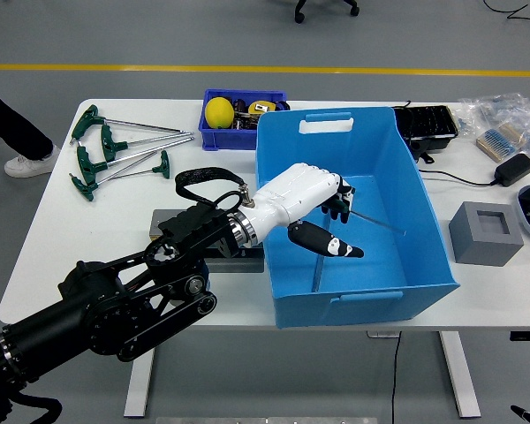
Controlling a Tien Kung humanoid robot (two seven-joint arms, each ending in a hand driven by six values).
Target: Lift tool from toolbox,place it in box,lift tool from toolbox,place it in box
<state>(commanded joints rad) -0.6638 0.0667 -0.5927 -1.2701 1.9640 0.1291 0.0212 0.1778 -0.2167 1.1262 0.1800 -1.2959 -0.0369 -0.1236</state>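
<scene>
Left hand [322, 208], white-shelled on its black arm, reaches inside the large blue plastic box [428, 212], its thumb stretched away while its fingers curl near the green handle of a T-handled hex key [371, 219]; whether they grip it I cannot tell. This looks like the placing step, and next the hand should let go and withdraw toward the grey slotted toolbox [172, 231]. Another thin steel shaft [317, 265] lies on the box floor, its handle hidden.
</scene>
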